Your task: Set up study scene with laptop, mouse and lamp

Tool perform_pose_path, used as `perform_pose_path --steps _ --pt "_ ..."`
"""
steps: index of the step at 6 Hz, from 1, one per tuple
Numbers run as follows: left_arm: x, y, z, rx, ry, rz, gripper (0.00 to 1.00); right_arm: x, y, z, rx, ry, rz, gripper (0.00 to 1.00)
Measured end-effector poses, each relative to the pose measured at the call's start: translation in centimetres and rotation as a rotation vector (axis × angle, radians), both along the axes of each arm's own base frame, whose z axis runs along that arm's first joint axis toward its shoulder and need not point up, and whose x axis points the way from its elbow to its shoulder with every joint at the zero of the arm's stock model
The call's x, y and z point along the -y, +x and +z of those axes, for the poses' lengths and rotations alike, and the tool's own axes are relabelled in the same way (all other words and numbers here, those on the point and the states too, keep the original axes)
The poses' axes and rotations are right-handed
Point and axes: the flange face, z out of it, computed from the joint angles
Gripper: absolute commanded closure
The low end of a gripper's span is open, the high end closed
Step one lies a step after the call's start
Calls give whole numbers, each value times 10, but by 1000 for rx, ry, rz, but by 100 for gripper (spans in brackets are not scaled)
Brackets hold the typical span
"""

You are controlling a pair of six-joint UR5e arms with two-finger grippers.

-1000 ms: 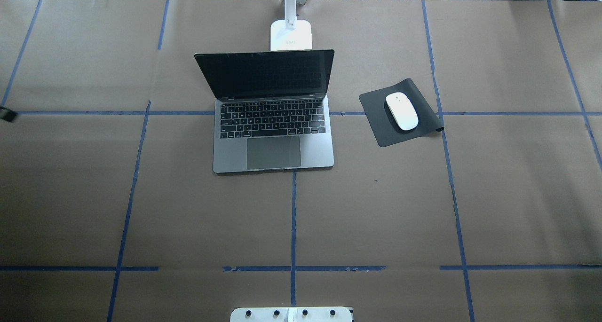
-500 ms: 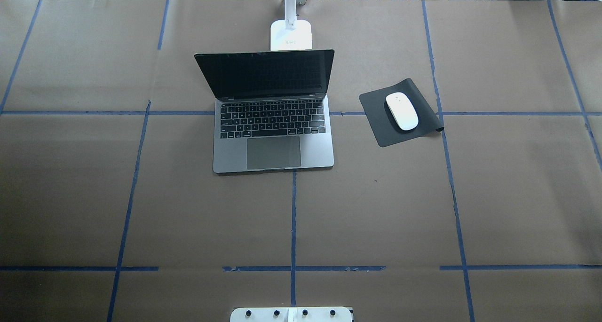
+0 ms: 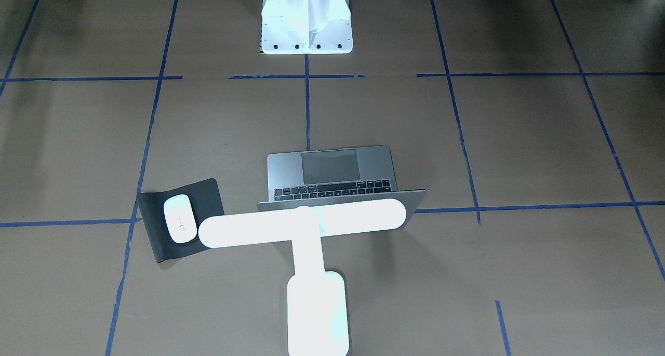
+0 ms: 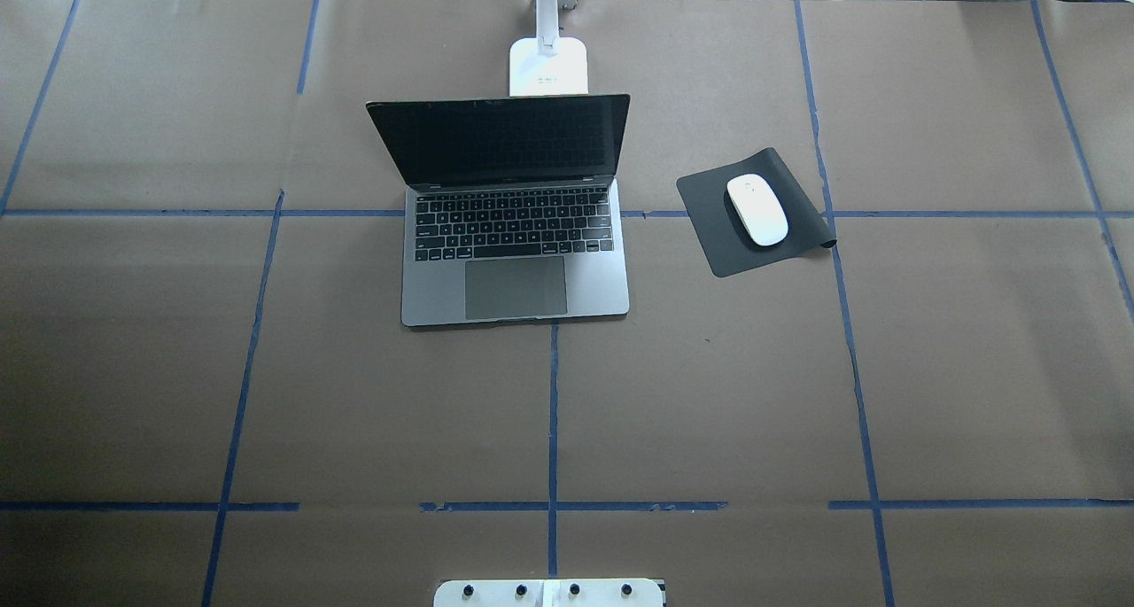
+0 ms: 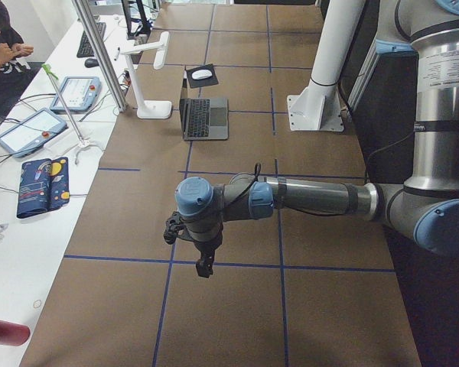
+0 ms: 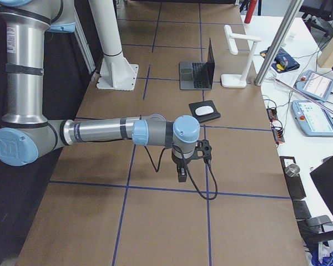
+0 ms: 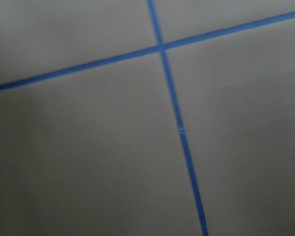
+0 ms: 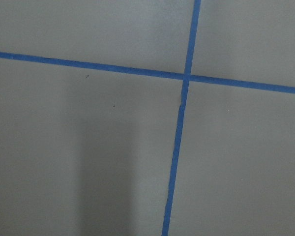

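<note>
Laptop (image 4: pixel 514 235) stands open near the middle of the bench's far edge, lamp (image 3: pixel 304 230) glowing behind it, mouse (image 4: pixel 757 209) on a black mat (image 4: pixel 713 239) alongside. I judge the scene set, leaving me only to park the arms. Left gripper (image 5: pixel 204 262) and right gripper (image 6: pixel 181 173) hang over blue-taped brown paper (image 4: pixel 709 394) toward the bench's ends; both are empty, but I cannot tell whether they are open or closed.

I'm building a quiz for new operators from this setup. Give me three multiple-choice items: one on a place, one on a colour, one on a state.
1. Where does the mouse lie? A on the black mat; B on the keyboard; C on bare paper.
2. What colour are the tape lines? A red; B blue; C yellow.
3. How is the laptop? A shut; B upside down; C open, screen dark.
Answers: A, the mat shows all around it; B, the grid is blue; C, the lid is up and the screen is black.
</note>
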Motion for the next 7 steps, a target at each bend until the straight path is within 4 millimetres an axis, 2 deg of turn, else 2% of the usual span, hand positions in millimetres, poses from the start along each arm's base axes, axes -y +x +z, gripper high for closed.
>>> perform_pose_path --steps 2,5,7 --pt "-2 0 4 1 -8 -1 0 6 12 -10 -54 23 16 0" --pt "5 5 -17 -43 48 -5 0 5 12 -9 -67 25 13 0" --pt "-3 6 -6 -53 68 -5 0 6 7 -6 -65 21 1 0"
